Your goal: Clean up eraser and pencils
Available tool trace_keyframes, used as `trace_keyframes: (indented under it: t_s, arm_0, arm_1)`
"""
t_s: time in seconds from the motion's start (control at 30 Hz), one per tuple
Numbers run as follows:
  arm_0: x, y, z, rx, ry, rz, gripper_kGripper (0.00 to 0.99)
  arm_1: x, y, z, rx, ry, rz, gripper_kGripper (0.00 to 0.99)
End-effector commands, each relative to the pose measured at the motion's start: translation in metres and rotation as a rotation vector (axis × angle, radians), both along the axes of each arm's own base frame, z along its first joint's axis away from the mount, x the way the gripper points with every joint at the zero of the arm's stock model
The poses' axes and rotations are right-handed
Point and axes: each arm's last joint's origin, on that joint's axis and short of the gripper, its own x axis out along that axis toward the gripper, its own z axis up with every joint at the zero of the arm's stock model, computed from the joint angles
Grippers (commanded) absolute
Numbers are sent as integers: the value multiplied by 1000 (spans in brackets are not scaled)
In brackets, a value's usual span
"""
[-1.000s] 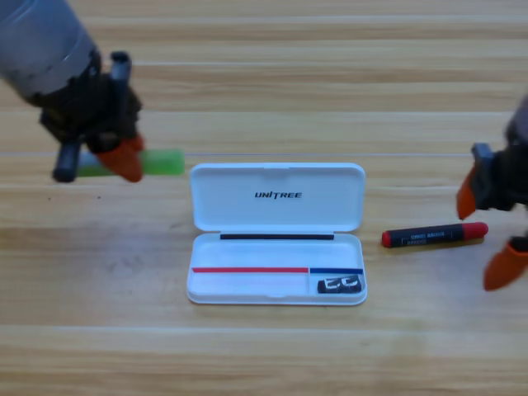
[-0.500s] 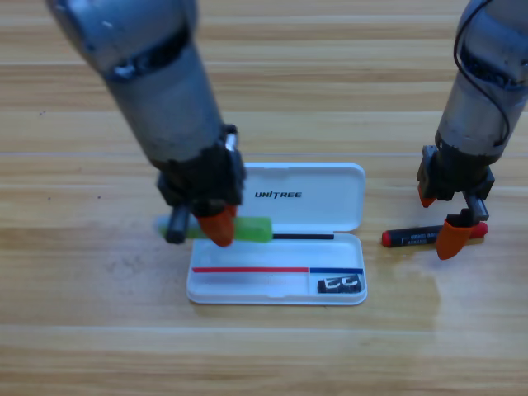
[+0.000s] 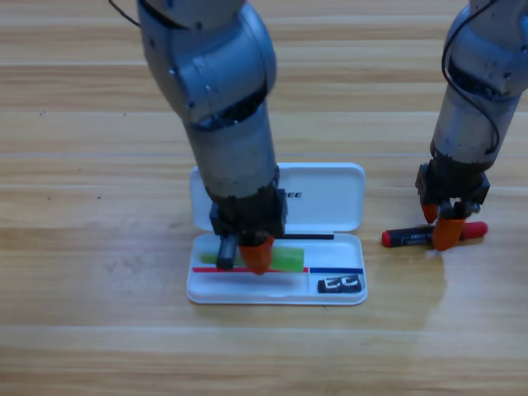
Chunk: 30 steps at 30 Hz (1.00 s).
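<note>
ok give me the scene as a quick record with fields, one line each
left end effector: over the open white plastic case, holding the translucent green pencil above its tray
right end effector: down at the black pencil with red ends on the wooden table
small dark eraser: in the case's lower right compartment

Left arm [image 3: 223, 107] descends from the top edge and covers the middle of the white case [image 3: 330, 194], blocking approach to its tray from above and behind; the left gripper [image 3: 247, 254] with the green pencil [image 3: 289, 259] fills the tray's upper channel. The eraser [image 3: 340, 284] fills the tray's lower-right pocket. Right gripper [image 3: 441, 227] stands over the black pencil [image 3: 408, 238], closing that side. Worktop [image 3: 91, 272] left of and in front of the case lies unobstructed.
</note>
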Motion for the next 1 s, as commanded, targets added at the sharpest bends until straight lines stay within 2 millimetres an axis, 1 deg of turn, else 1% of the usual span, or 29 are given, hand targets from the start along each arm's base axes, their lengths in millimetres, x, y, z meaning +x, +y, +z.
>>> trace_keyframes:
  t_s: [0.03,0.1,0.27,0.33,0.4,0.47,0.6,0.7,0.8,1.0]
  arm_0:
    - [1,-15,-31,41,47,-7,0]
    - [1,-16,-33,45,48,-6,0]
    - [3,-18,-39,55,57,3,0]
    - [3,-19,-42,57,59,6,0]
    - [4,-19,-43,58,60,7,0]
    - [5,-19,-44,59,63,10,0]
    - [5,-20,-44,58,62,10,0]
    - [6,-20,-42,53,61,15,0]
    - [6,-19,-42,51,61,17,0]
    - [6,-19,-37,47,58,27,0]
  arm_1:
    - [8,-4,-41,-40,81,5,130]
    - [9,-4,-43,-45,83,4,0]
    - [9,-4,-44,-43,81,5,0]
    - [7,-6,-36,-35,68,-1,0]
    - [1,-7,-18,-14,47,-8,0]
    - [-10,-11,6,6,26,-28,0]
    - [-43,-19,58,60,6,-33,0]
    - [-63,-22,80,80,15,-20,0]
    - [-74,-20,85,81,37,-6,0]
    - [-79,-13,81,80,62,-2,0]
